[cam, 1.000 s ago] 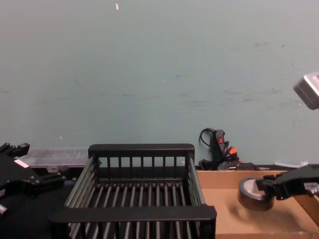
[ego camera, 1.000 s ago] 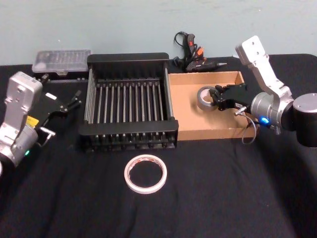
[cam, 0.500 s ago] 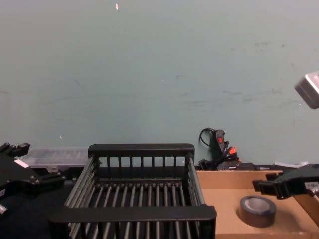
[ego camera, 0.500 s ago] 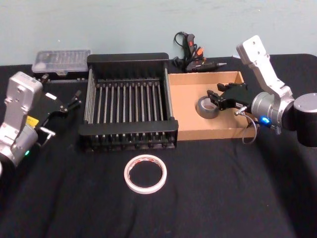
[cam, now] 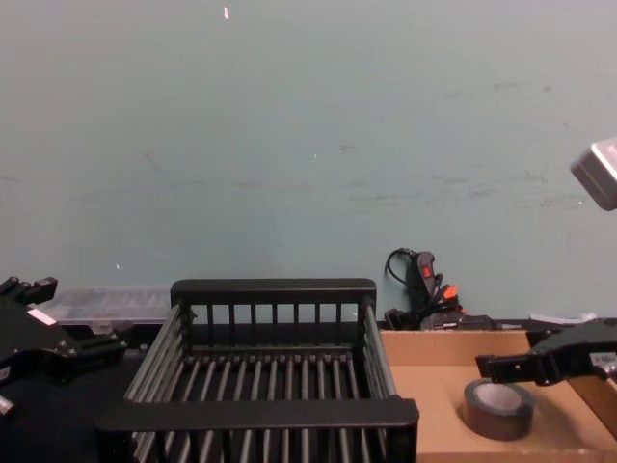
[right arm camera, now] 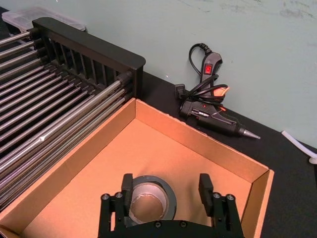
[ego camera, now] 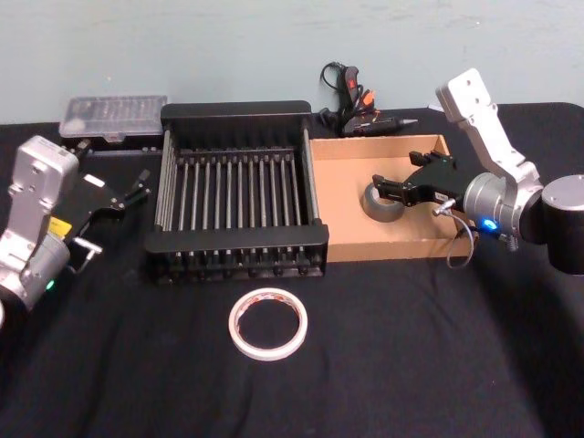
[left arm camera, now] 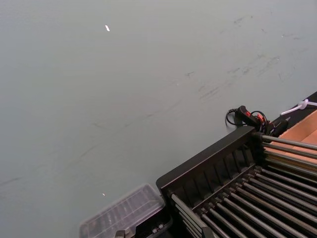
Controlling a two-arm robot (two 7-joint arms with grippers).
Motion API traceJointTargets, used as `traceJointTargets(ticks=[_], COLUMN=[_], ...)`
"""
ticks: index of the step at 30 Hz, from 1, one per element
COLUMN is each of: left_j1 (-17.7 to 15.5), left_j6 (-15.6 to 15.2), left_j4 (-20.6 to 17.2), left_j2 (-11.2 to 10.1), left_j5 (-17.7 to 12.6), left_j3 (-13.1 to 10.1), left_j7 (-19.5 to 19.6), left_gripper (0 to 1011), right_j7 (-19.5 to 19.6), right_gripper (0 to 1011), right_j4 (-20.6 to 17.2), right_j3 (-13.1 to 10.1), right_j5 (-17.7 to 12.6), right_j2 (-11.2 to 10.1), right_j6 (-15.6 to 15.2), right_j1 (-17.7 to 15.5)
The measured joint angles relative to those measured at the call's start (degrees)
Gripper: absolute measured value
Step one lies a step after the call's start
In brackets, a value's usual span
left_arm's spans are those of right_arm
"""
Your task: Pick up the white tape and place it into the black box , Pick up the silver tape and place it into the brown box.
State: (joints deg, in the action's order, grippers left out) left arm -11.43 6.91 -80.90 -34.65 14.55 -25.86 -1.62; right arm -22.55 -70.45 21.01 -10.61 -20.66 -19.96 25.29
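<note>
The silver tape (ego camera: pixel 383 203) (right arm camera: pixel 150 204) (cam: pixel 498 408) lies flat on the floor of the brown box (ego camera: pixel 383 246) (right arm camera: pixel 198 141) (cam: pixel 434 347). My right gripper (ego camera: pixel 400 173) (right arm camera: pixel 166 187) (cam: pixel 511 367) hangs just above it, open, with its fingers clear of the roll. The white tape (ego camera: pixel 234 324) lies flat on the black cloth in front of the black box (ego camera: pixel 237 108) (right arm camera: pixel 89 47) (cam: pixel 275 289) (left arm camera: pixel 208 163), which holds nothing. My left gripper (ego camera: pixel 135 189) (cam: pixel 72 323) rests open at the left of the black box.
A black glue gun with its cord (ego camera: pixel 351 105) (right arm camera: pixel 213 106) (cam: pixel 424 289) lies behind the brown box. A clear plastic case (ego camera: pixel 114 111) (left arm camera: pixel 124 215) sits at the back left. The two boxes stand side by side, touching.
My right gripper has opened and let go of the silver tape, which dropped from between the fingers onto the brown box's floor. The left arm has barely moved.
</note>
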Motion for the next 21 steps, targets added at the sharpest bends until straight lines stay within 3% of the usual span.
traceJointTargets(ticks=[7, 21], left_j1=[0.0, 0.0], left_j6=[0.0, 0.0], left_j4=[0.0, 0.0], left_j2=[0.0, 0.0], left_j5=[0.0, 0.0], left_j3=[0.0, 0.0], left_j7=[0.0, 0.0], left_gripper=[1002, 1001], right_j7=[0.0, 0.0], right_gripper=[1002, 1002], right_j4=[0.0, 0.0], right_j3=[0.0, 0.0], right_j5=[0.0, 0.0], right_j2=[0.0, 0.0], right_j6=[0.0, 0.0], right_j1=[0.0, 0.0])
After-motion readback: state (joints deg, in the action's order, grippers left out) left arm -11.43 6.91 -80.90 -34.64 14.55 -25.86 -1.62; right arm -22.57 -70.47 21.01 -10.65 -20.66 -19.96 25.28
